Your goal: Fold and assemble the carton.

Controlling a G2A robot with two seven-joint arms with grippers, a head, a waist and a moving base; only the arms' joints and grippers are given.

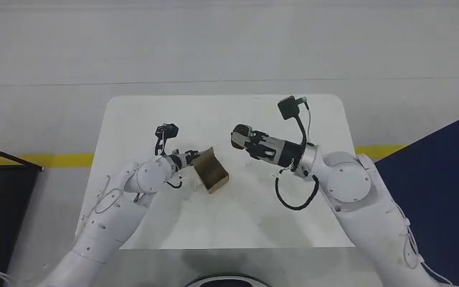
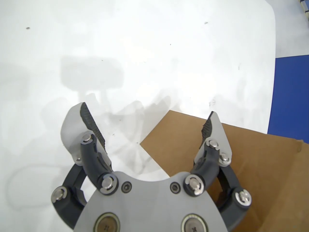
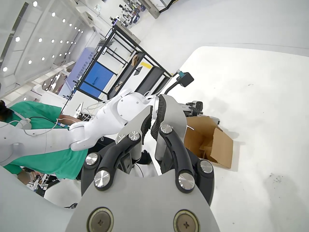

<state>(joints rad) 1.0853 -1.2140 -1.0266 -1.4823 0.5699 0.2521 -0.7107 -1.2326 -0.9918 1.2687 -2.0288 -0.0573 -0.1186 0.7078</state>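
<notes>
One brown carton [image 1: 210,170] sits open near the centre of the white desk [image 1: 215,222]. The left pincer [image 2: 147,109] is spread wide at the carton's 10 o'clock side, gripping nothing. The right pincer [image 3: 154,108] hovers at its 1 o'clock, fingers pressed together, empty.

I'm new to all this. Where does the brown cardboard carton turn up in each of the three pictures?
Top view: the carton sits near the middle of the white table, next to the left gripper.
Left wrist view: a brown panel passing behind one finger of that open gripper.
Right wrist view: open-topped, on the table beyond the shut right gripper.
Shared landmark: the white table.
</notes>
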